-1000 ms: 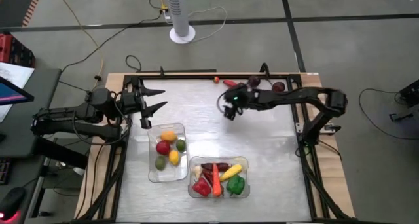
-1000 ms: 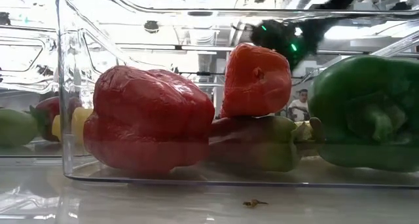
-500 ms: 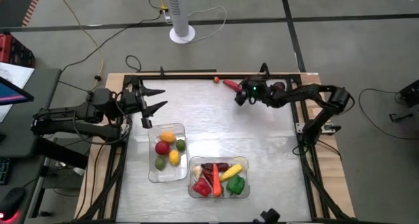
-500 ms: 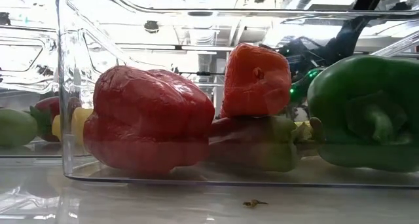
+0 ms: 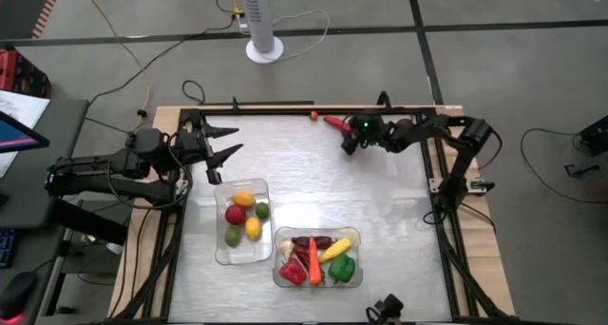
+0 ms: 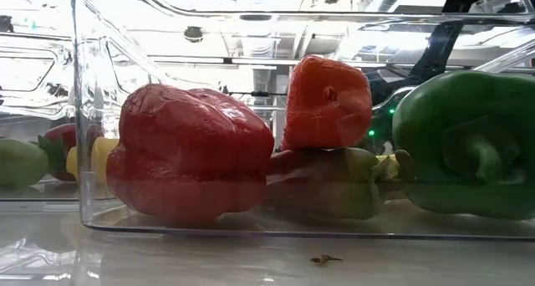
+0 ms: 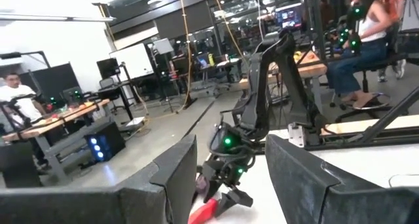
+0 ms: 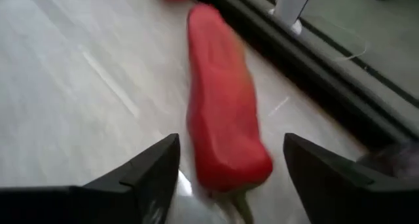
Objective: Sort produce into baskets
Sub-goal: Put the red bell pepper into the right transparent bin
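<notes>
A red chilli (image 5: 334,122) lies on the table near the far edge. It fills the right wrist view (image 8: 222,132). My right gripper (image 5: 348,137) is open just to its right, with its fingers (image 8: 150,178) on either side of the chilli's stem end and apart from it. My left gripper (image 5: 224,142) is open and empty above the table's far left. Two clear baskets stand near the front. The left one (image 5: 220,251) holds lemons, limes and a red round. The right one (image 5: 353,236) holds peppers, a chilli and a dark piece, and the low view shows its red pepper (image 6: 192,152) and green pepper (image 6: 468,144).
A small red piece (image 5: 313,115) lies at the far edge beside the black frame rail (image 5: 275,109). The left wrist view shows my right arm (image 7: 262,112) and people at desks in the room beyond. Bare tabletop (image 5: 304,182) lies between the arms and the baskets.
My right gripper has drawn back from the table's middle toward the far right and gone down to the red chilli, staying open. The produce and the baskets have not moved.
</notes>
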`<act>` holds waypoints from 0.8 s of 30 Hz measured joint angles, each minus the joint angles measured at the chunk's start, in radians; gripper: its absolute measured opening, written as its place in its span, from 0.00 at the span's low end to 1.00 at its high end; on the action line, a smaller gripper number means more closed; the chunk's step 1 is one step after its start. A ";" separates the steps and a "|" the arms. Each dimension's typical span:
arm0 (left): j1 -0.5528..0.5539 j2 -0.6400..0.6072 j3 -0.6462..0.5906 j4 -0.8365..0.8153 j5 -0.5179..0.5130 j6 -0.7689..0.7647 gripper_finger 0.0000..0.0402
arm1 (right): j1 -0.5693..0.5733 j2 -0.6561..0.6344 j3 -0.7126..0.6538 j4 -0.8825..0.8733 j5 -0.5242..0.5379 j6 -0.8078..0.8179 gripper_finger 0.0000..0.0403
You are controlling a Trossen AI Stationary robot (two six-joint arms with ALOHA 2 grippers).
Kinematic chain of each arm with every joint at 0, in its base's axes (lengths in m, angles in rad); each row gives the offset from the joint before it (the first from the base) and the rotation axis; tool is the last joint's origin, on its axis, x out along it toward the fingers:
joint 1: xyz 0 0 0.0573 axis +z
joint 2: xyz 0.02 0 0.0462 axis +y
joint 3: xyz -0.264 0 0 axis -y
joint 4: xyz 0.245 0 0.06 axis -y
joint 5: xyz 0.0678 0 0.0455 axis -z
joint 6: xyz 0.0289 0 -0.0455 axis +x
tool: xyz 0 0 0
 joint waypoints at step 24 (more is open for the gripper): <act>0.000 0.000 0.000 -0.009 -0.050 0.035 0.42 | 0.304 -0.312 0.133 -0.587 -0.089 0.168 0.41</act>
